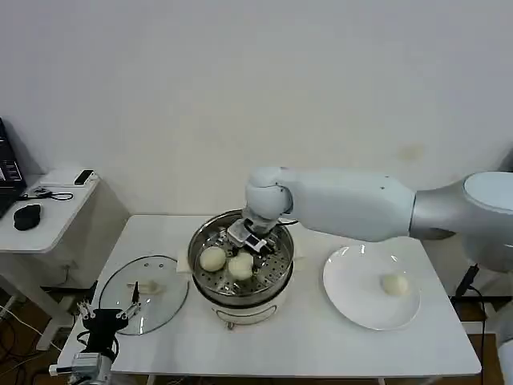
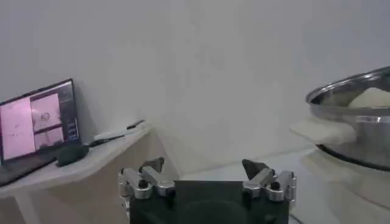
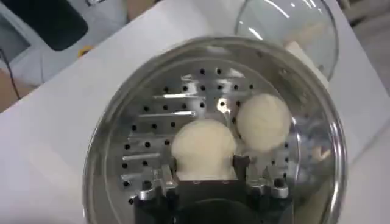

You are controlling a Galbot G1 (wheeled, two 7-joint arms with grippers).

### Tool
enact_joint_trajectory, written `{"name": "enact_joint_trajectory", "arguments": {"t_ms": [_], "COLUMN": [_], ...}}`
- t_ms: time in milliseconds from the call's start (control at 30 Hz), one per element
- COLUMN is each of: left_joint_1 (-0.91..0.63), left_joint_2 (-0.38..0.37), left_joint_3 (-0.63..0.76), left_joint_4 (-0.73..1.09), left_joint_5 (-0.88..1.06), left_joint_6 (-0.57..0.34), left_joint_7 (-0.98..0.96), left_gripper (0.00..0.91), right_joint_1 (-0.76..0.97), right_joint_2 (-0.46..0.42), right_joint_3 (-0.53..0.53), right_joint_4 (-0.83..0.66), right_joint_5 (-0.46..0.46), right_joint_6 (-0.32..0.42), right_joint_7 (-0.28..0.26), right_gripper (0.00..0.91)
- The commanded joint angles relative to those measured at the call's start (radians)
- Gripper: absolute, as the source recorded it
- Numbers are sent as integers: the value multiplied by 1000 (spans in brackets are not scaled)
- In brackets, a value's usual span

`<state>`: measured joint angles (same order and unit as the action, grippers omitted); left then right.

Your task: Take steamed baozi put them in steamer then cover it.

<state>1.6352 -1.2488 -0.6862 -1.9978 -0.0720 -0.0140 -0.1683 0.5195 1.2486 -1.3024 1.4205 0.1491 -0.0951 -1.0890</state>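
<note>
Mid-frame, the right pincer (image 1: 250, 238) grips a baozi (image 3: 204, 146) inside the steamer (image 1: 202, 277); next, release it, then fetch the last bun (image 1: 393, 284) at right.

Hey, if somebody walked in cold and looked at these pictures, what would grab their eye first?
The big white right arm reaching over the table, its right claw down inside the shiny steamer and closed around a baozi beside a second bun on the perforated tray. Next, one lone baozi on the white plate to the right. The glass lid lies left of the steamer, near the open left claw.
</note>
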Motion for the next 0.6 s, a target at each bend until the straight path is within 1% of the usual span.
{"name": "enact_joint_trajectory", "arguments": {"t_ms": [33,267,300,333,367,600], "left_joint_1": [0,1,1,2,2,2], "left_joint_2": [0,-2,-2,-2,-3,-2], "left_joint_3": [0,-1,-1,0,0,0], "left_joint_4": [3,2,2,2,1,-2], "left_joint_5": [0,0,0,0,0,0], "left_joint_6": [-2,-3,-3,-3,-3,-3], "left_joint_7": [0,0,0,0,0,0], "left_gripper": [907,907,907,907,907,907], "right_joint_1": [-11,-9,-8,-6,-4,23], "right_joint_2": [20,16,16,16,15,-5], "right_joint_3": [-12,-14,-15,-15,-15,-9], "right_joint_4": [9,17,18,19,18,13], "right_joint_5": [-10,-4,-4,-5,-6,-7], "right_joint_6": [59,58,61,63,64,80], "right_joint_7": [-10,-10,-10,-8,-8,1], "right_gripper": [675,675,776,776,907,907]}}
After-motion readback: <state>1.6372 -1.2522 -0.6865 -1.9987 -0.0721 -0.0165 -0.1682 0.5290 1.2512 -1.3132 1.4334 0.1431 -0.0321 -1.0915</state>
